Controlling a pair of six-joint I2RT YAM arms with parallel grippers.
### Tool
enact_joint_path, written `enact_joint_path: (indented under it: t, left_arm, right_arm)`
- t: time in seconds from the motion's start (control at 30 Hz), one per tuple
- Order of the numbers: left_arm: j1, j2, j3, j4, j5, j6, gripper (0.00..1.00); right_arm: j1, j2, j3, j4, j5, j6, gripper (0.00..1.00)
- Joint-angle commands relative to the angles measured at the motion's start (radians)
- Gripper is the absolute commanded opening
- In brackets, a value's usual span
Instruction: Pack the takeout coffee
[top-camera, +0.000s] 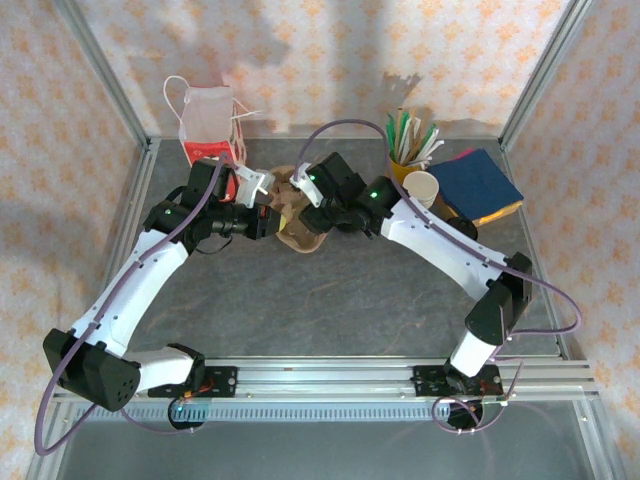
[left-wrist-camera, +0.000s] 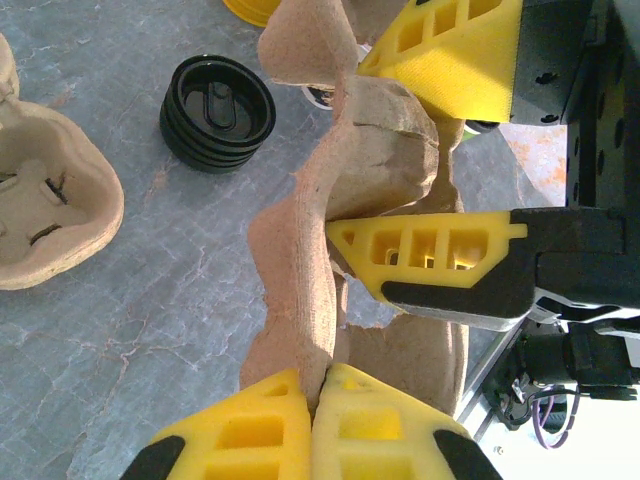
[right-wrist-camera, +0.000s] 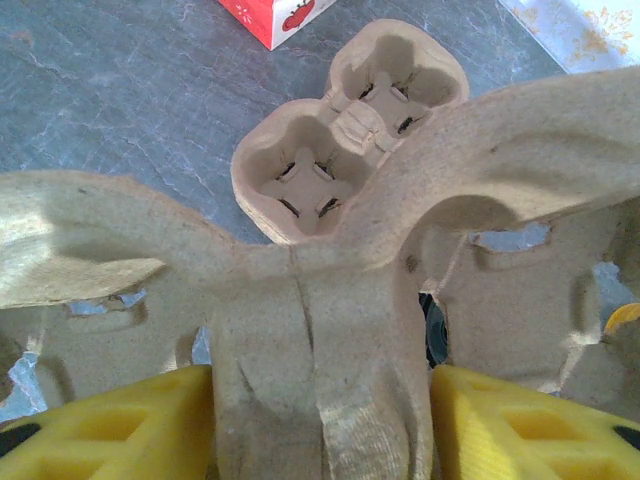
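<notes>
Left gripper (left-wrist-camera: 315, 388) is seen clenched on the thin rim of a brown pulp carrier (left-wrist-camera: 300, 250), yellow fingertips pinched together with the pulp edge nipped between them; right gripper (right-wrist-camera: 322, 385) is set astride the same carrier's central ridge, a yellow finger pressed to each flank, so the carrier is grasped by both arms at once; it is lifted clear of the table (top-camera: 330, 300); both grippers are placed close together near the middle rear of the table in the overhead view.

Paper cup (top-camera: 421, 187) is noted standing upright and uncapped at the right rear, cream inside showing, just beside the yellow cup of stir sticks (top-camera: 405, 160) and next to a blue cloth (top-camera: 480, 180); it is well apart from either gripper.

Black lids (left-wrist-camera: 218, 112) are seen stacked on the table beside the held carrier; a second carrier (right-wrist-camera: 335, 160) lies flat beyond, near a red box (right-wrist-camera: 280, 15).
</notes>
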Motion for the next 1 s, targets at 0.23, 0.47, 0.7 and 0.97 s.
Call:
enact_joint_path:
  t: [0.23, 0.47, 0.7, 0.97]
  left_arm:
    - [-0.009, -0.02, 0.008, -0.005, -0.008, 0.024, 0.03]
    - [-0.009, -0.02, 0.002, -0.003, -0.007, 0.021, 0.03]
    - [-0.009, -0.023, 0.005, -0.002, -0.005, 0.018, 0.03]
    - [-0.01, -0.027, 0.005, 0.02, -0.013, -0.002, 0.22]
  right_arm:
    - [-0.001, -0.038, -0.008, 0.016, 0.024, 0.026, 0.65]
    - [-0.008, -0.051, -0.025, 0.028, 0.001, 0.029, 0.59]
    - [-0.009, -0.043, -0.033, 0.027, -0.003, 0.029, 0.49]
    - [-0.011, -0.048, -0.033, 0.03, 0.005, 0.028, 0.37]
